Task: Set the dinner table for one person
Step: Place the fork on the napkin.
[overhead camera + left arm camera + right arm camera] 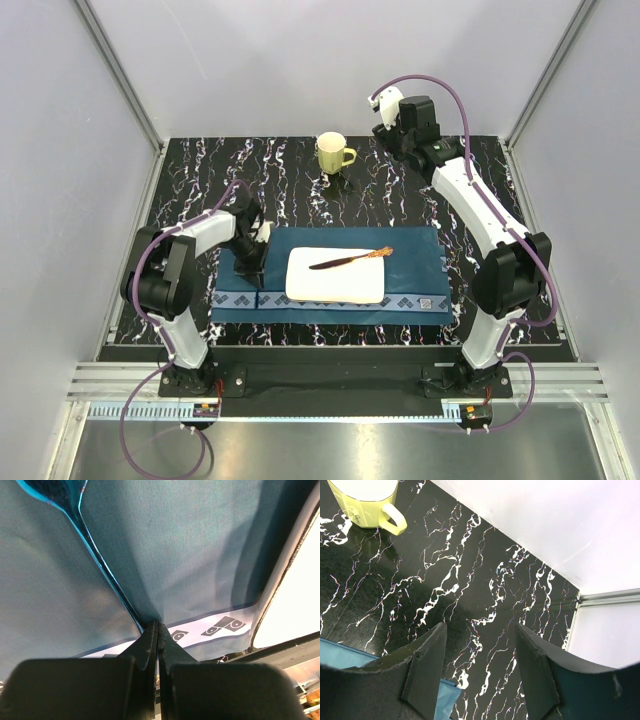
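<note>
The dinner table [300, 175], black with white veins, fills the floor of the white-walled enclosure, and both arms stand at its near edge.

Toward the left edge, the left gripper [157, 627] reaches down to the left end of a dark blue placemat [410, 270]. Its fingers are pressed tightly together. In the left wrist view, the slim handle of a shiny metallic blue utensil [95, 545] lies on the cloth and runs right up to the fingertips. I cannot tell whether its end is caught between them.

The placemat lies along the near edge at the table's middle, its patterned border toward the arms. A white rectangular plate [335, 280] rests on it. A dark utensil with an orange end [350, 259] lies slantwise across the plate, orange end to the right.

Beyond the mat, near the middle of the far edge, a pale yellow mug [333, 153] stands upright on the bare table, its handle to the right.

By the far right corner, the right gripper [480, 630] hangs above the table with its fingers spread and nothing between them.
</note>
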